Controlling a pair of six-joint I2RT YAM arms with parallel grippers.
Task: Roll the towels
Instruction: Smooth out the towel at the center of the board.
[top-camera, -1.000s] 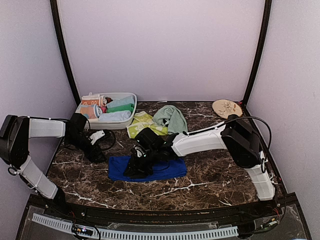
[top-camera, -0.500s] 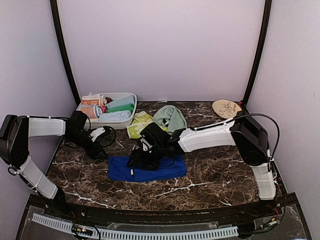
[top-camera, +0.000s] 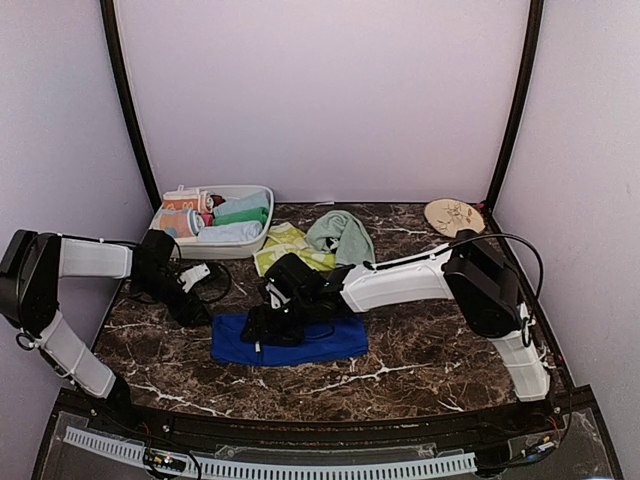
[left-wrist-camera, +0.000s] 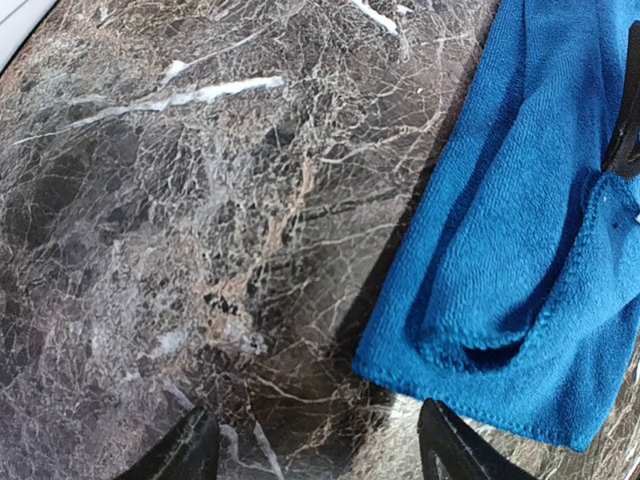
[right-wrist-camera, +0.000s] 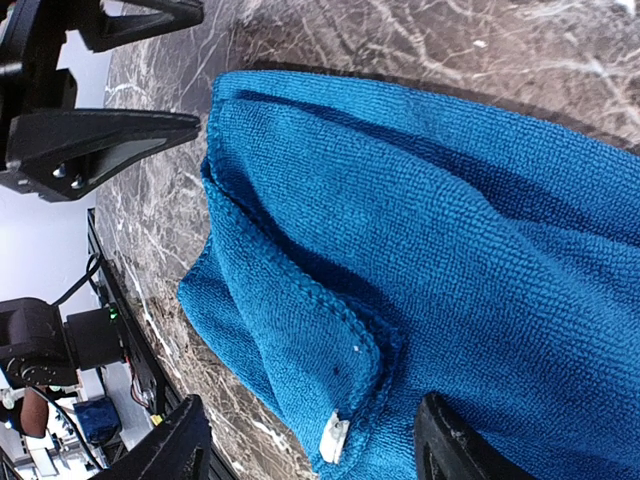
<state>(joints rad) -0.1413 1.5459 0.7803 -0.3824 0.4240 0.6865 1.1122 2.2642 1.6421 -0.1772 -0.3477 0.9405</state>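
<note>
The royal blue towel (top-camera: 300, 341) lies flat on the marble table, with its left end folded over into a small flap (right-wrist-camera: 300, 330) that carries a white tag (right-wrist-camera: 333, 436). My right gripper (top-camera: 262, 325) hovers over that left end, open, with the flap between its spread fingers (right-wrist-camera: 315, 452). My left gripper (top-camera: 198, 308) is open and empty just left of the towel's left edge (left-wrist-camera: 520, 230), over bare marble (left-wrist-camera: 315, 455). The mint green towel (top-camera: 341, 236) lies crumpled at the back, beside the yellow-green patterned one (top-camera: 283, 247).
A white basin (top-camera: 262, 236) holding several rolled towels stands at the back left. The round beige patterned plate (top-camera: 453, 216) lies at the back right. Black frame posts run up both sides.
My right gripper has moved slightly back over the blue towel's left end. The towel has slid a little left. The left arm has barely moved.
</note>
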